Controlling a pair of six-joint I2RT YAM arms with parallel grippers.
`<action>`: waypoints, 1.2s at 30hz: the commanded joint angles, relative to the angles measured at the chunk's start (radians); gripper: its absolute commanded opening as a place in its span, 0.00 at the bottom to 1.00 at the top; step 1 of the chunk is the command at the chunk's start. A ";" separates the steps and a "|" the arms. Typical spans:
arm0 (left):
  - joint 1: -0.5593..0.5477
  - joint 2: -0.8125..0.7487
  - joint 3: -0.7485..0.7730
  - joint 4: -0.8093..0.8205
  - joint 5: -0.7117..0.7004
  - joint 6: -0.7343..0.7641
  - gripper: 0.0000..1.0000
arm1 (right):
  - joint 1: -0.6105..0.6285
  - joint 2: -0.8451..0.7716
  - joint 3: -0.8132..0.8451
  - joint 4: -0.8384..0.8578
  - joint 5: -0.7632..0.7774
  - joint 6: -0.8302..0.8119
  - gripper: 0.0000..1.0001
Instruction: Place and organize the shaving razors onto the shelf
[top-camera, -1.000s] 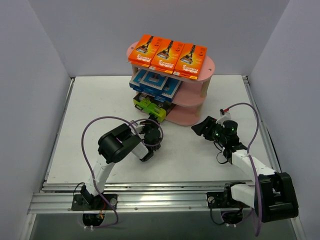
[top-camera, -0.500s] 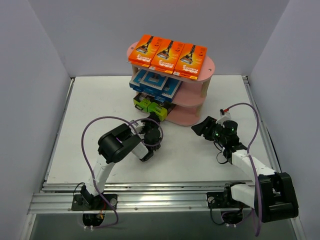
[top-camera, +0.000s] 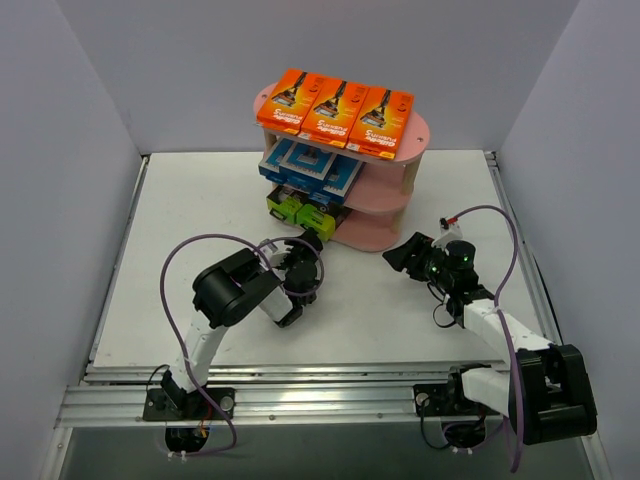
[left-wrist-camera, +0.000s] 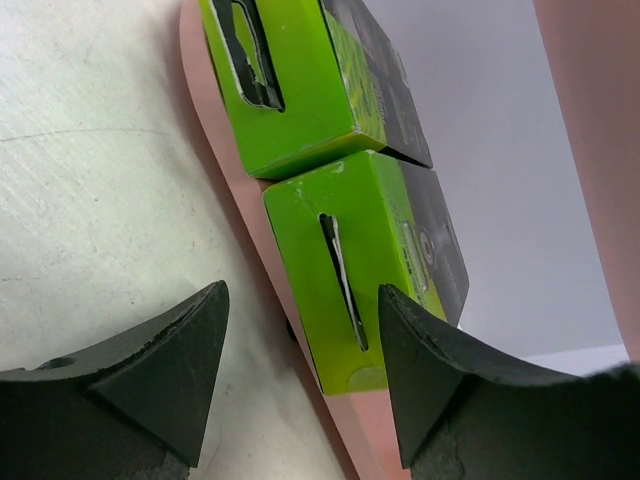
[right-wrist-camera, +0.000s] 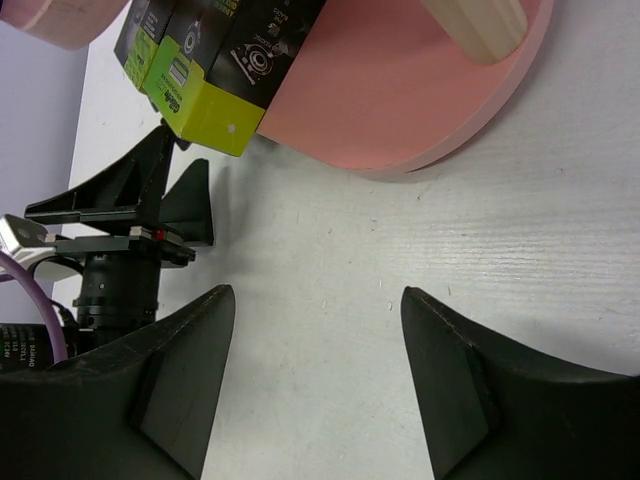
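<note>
The pink shelf (top-camera: 395, 205) stands at the back middle of the table. Three orange razor packs (top-camera: 337, 112) lie on its top board, blue-and-white packs (top-camera: 310, 165) on the middle board, and black-and-lime packs (top-camera: 300, 212) on the bottom board. My left gripper (top-camera: 303, 256) is open just in front of the bottom board. In the left wrist view its fingers (left-wrist-camera: 302, 295) stand apart on either side of the nearer lime pack (left-wrist-camera: 340, 270), without touching it. A second lime pack (left-wrist-camera: 300, 80) lies beyond. My right gripper (top-camera: 400, 252) is open and empty over the bare table (right-wrist-camera: 318, 295).
In the right wrist view the bottom board (right-wrist-camera: 400, 90) carries the black-and-lime packs (right-wrist-camera: 215, 110); a wooden post (right-wrist-camera: 480, 20) rises from it. White walls close the table in on three sides. A purple cable (top-camera: 190, 250) loops over the left arm.
My left gripper has opened and has drawn back a little. The right arm has not moved.
</note>
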 joint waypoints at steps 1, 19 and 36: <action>-0.002 -0.064 -0.010 0.286 0.063 0.064 0.70 | 0.004 0.002 -0.002 0.022 -0.005 -0.021 0.63; -0.009 -0.338 -0.265 0.276 0.205 0.246 0.80 | 0.001 -0.018 0.017 -0.028 0.021 -0.062 0.65; 0.028 -1.220 -0.360 -0.672 0.536 0.530 0.79 | 0.038 -0.042 0.053 -0.051 0.084 -0.119 0.78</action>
